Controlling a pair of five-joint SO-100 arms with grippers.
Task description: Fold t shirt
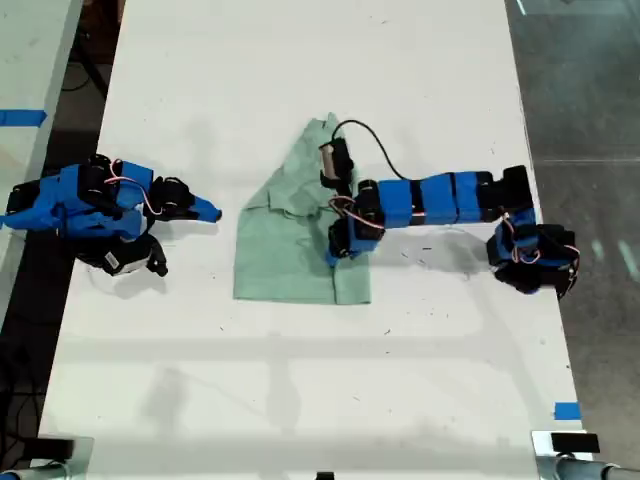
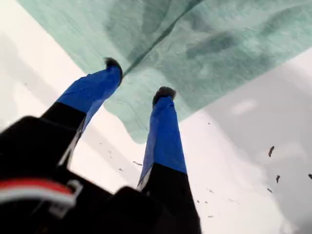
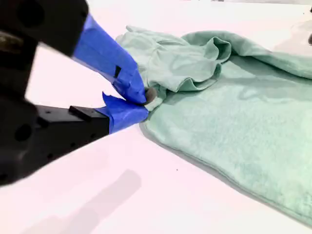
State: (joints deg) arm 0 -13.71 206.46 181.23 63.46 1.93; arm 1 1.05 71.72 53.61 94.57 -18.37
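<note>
White table point(image 1: 300, 400) lies open around the t shirt point(image 1: 280, 255).

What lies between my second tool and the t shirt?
Only bare white table: the exterior view shows a short empty stretch between my second tool and the near edge of the t shirt.

- Brightly and evenly lit from overhead; white table point(image 1: 300, 380) close to blown out in the exterior view.
- Soft, faint shadows beside each arm and the t shirt point(image 1: 290, 250).
- First wrist view blurred on the near blue fingers point(image 2: 163, 136); cloth weave soft.
- Second wrist view pinkish, perhaps overexposed; far edge hazy.
</note>
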